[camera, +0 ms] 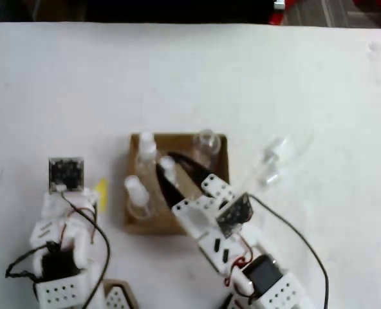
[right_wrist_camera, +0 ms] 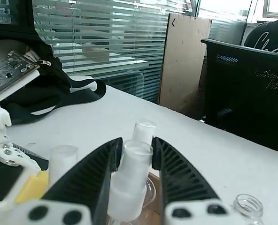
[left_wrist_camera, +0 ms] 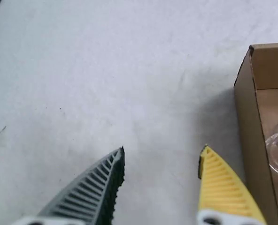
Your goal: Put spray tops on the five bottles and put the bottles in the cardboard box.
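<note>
Right gripper [right_wrist_camera: 136,142]: black fingers [right_wrist_camera: 94,173] pinch a white spray top [right_wrist_camera: 129,176] btwn them, one finger each side, both touching it. The top's round cap ends about level with the tips. Just under the top there's the glass of a held bottle [right_wrist_camera: 150,187]; can't tell if the top is seated on it. In the high view this gripper is inside the cardboard box [camera: 150,224], about mid-box, w/ the arm coming in over the box's near right corner.

Others in the box, all upright:
- far-left bottle [camera: 145,147], white top on, in the far left corner.
- near-left bottle [camera: 136,190], white top on, along the left wall, just beside the black fingers.
- open-mouthed bottle [camera: 206,140], clear glass, in the far right corner.

Left gripper [left_wrist_camera: 162,150]: grey finger and yellow finger spread apart, bare table [camera: 177,77] showing btwn them. It hangs low over the table just left of the box, w/ the box's side wall beside the yellow finger, not touching. Its arm stands at the near left of the table.

Right of the box, apart from it, lies loose clear glass [camera: 273,161] on the table. It's blurry, so can't tell how many pieces.
</note>
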Controlling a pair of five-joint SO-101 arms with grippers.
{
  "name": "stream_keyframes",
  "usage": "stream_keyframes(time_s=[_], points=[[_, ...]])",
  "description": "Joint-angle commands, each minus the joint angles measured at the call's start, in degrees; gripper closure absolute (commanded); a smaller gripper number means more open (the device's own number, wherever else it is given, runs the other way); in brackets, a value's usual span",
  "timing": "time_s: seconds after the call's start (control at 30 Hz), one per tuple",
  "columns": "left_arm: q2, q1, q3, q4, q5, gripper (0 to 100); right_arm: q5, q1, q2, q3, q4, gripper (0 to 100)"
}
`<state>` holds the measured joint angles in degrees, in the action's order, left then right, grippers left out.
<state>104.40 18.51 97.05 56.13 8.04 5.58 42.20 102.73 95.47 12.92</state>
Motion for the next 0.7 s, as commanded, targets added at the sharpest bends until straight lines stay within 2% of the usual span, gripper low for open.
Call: stream_keyframes(time_s=[0.0,0.13,0.67], points=[[0.5,0.5,-0.1,0.3,0.7,76,4.3,0.6,0.6,1.1,-1.1,98.3],[0.5,0.5,-0.1,0.3,0.7,76,10.9,0.7,0.5,1.3,-1.1,98.3],[0.5,0.5,-0.1,0.3,0.7,76,11.0,0.7,0.5,1.3,1.7,98.0]])
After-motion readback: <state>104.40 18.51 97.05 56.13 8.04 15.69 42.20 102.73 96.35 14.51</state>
